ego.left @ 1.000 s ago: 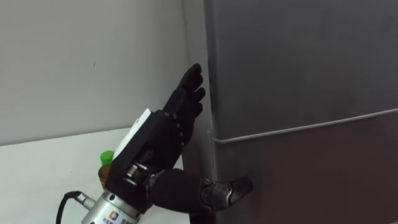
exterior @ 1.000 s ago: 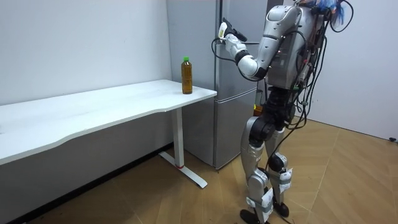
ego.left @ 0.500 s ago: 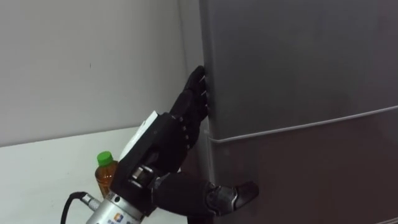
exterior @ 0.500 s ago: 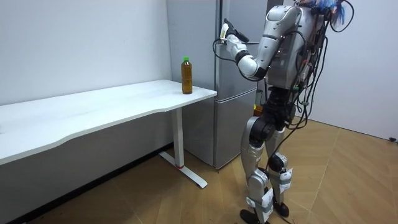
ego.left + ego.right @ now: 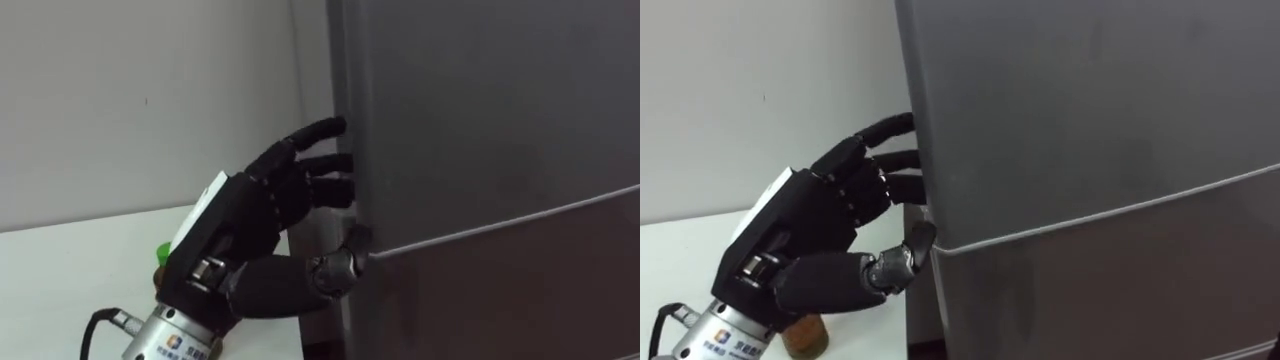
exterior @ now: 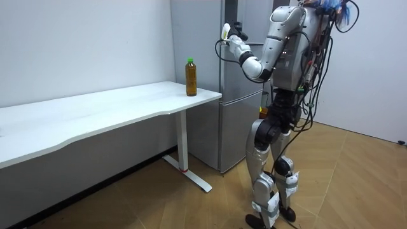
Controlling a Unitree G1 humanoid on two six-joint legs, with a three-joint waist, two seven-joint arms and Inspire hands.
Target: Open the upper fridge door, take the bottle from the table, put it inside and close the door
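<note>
My left hand (image 5: 250, 210) is raised at the left edge of the grey upper fridge door (image 5: 480, 110). Its fingers are curled onto that edge, and the thumb rests at the seam above the lower door (image 5: 500, 290). The door is slightly open. The bottle (image 6: 191, 76), amber with a green cap, stands on the white table (image 6: 95, 114) near the corner beside the fridge (image 6: 232, 95). In the eye views my hand (image 5: 810, 230) covers most of the bottle (image 5: 805, 335); a bit of its green cap (image 5: 160, 250) shows.
I stand on the wood floor right in front of the fridge, with the table to my left along the pale wall (image 5: 120, 90). Open floor lies behind me.
My left hand has turned from flat with fingers pointing up along the door's side to fingers curled sideways onto the door's edge. The thumb has risen to the seam. The bottle has not moved.
</note>
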